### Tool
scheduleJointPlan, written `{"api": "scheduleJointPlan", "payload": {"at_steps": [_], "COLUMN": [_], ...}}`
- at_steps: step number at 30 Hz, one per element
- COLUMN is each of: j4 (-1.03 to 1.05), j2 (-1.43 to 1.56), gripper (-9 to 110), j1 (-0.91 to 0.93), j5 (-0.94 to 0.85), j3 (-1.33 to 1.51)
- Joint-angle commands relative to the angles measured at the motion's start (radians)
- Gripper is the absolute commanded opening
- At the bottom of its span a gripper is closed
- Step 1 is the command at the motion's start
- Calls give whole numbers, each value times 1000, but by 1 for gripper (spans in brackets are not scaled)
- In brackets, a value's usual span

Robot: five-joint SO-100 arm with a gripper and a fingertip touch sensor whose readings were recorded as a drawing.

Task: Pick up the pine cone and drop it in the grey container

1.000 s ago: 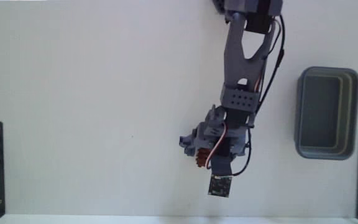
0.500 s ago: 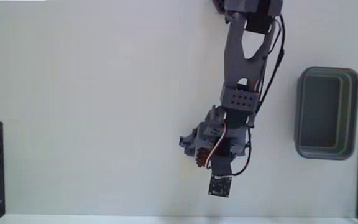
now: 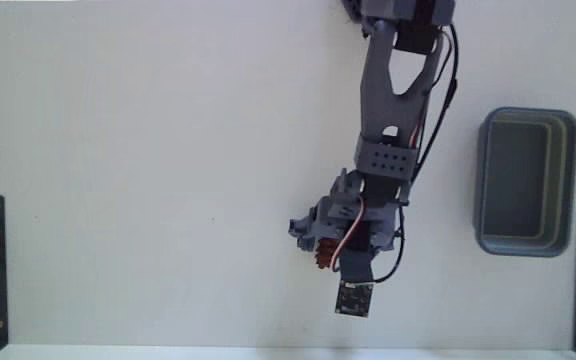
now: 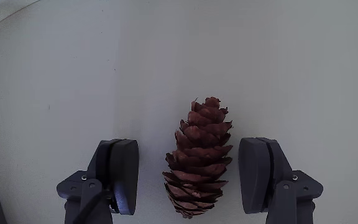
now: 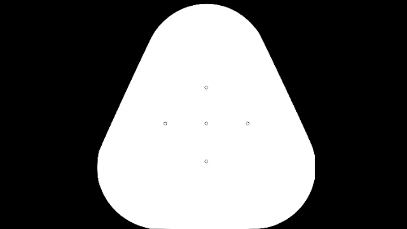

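A plain white table (image 3: 148,150) fills both views. In the wrist view the gripper (image 4: 194,177) is spread wide and holds nothing; the pine cone (image 4: 199,158) lies lengthwise on the table between its fingers (image 4: 124,174), clear of both, a little nearer the right one. The grey container (image 3: 526,182) sits well apart at the right edge of the fixed view. To grasp well, shift slightly right to centre the cone, then squeeze gently across its widest scales.
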Motion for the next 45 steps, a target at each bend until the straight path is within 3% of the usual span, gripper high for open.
{"api": "scheduleJointPlan", "payload": {"at_steps": [1,45], "j4": [-5,-5], "j2": [33,33], "gripper": [97,85], "j1": [16,16], "j5": [5,5], "j3": [-1,-1]}}
